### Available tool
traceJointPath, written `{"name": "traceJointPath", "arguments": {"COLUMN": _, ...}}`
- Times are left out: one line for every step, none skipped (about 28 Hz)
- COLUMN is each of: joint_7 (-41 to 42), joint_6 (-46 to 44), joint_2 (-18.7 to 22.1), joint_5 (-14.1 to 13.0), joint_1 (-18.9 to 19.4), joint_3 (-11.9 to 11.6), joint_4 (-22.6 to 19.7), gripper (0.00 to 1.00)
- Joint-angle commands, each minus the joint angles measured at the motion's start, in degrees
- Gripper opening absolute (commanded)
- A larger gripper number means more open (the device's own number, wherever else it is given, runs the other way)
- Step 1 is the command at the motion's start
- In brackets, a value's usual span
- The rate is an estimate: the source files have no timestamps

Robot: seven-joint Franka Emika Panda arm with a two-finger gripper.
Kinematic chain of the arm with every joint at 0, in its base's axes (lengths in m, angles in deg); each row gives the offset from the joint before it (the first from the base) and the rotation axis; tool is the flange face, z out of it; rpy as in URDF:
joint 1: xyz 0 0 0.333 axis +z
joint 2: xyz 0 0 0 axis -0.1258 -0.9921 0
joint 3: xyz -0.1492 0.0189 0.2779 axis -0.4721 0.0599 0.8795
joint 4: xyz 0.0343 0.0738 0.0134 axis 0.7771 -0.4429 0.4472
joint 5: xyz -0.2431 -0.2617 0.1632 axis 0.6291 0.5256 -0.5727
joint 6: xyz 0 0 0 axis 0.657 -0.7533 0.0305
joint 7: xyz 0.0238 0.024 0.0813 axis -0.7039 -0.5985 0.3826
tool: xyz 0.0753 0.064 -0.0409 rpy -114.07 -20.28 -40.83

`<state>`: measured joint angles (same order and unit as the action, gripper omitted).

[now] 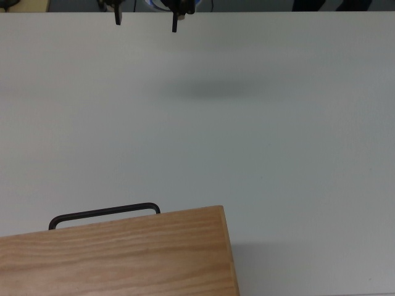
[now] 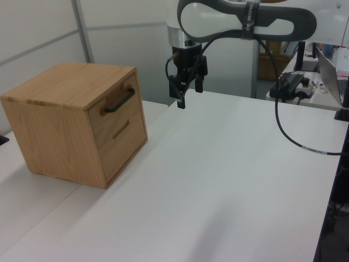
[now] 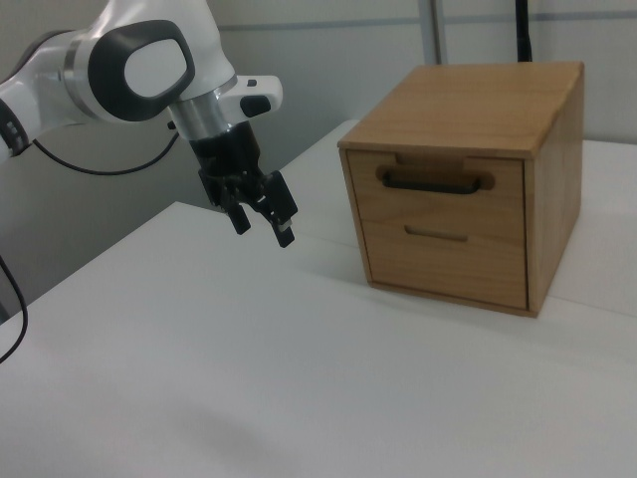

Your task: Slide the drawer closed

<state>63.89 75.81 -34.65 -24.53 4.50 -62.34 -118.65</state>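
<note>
Cabinet: boxy light-wood cabinet (image 3: 468, 179) with a flat, straight-grained top and two drawer fronts stacked one above the other; it stands on the counter at the left view's left and the right view's right
Drawer: upper drawer (image 3: 438, 184) has a plain wood front panel that sits level with the cabinet face in the left and right views, so it reads as pushed in
Handle: slim black metal bar handle (image 3: 435, 181), rounded at the corners, standing off the upper front; in the top view it juts out past the cabinet's upper edge as a thin dark loop (image 1: 103, 215)
Lower front: smooth wood panel with a narrow slot-like groove (image 3: 435, 234) in place of a bar
Counter: matte white counter (image 2: 229, 180), smooth and even, with a soft grey shadow in the top view below the gripper
Gripper: black two-finger gripper (image 3: 261, 223) hangs above the counter, well apart from the cabinet, its straight narrow fingers spread apart and holding nothing; in the top view only the two finger ends (image 1: 117, 17) reach in at the upper edge
Arm: glossy white rounded shells with dark grey joints (image 2: 245, 19), and a black cable (image 2: 289, 136) looping down beside it
</note>
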Motion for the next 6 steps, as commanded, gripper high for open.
{"name": "traceJointPath", "arguments": {"joint_7": 0.4, "joint_6": -0.6, "joint_2": 0.7, "joint_5": 1.0, "joint_1": 0.6, "joint_3": -0.8, "joint_4": -0.3, "gripper": 1.00}}
{"name": "traceJointPath", "arguments": {"joint_7": 0.3, "joint_6": -0.6, "joint_2": 0.7, "joint_5": 1.1, "joint_1": 0.6, "joint_3": -0.8, "joint_4": -0.3, "gripper": 1.00}}
{"name": "traceJointPath", "arguments": {"joint_7": 0.1, "joint_6": -0.7, "joint_2": 0.7, "joint_5": 1.0, "joint_1": 0.6, "joint_3": -0.8, "joint_4": -0.3, "gripper": 1.00}}
{"name": "traceJointPath", "arguments": {"joint_7": 0.1, "joint_6": -0.7, "joint_2": 0.7, "joint_5": 1.0, "joint_1": 0.6, "joint_3": -0.8, "joint_4": -0.3, "gripper": 1.00}}
{"name": "traceJointPath", "arguments": {"joint_7": 0.0, "joint_6": -0.7, "joint_2": 0.7, "joint_5": 0.9, "joint_1": 0.6, "joint_3": -0.7, "joint_4": -0.3, "gripper": 1.00}}
{"name": "traceJointPath", "arguments": {"joint_7": -0.1, "joint_6": -0.7, "joint_2": 0.7, "joint_5": 0.9, "joint_1": 0.6, "joint_3": -0.7, "joint_4": -0.3, "gripper": 1.00}}
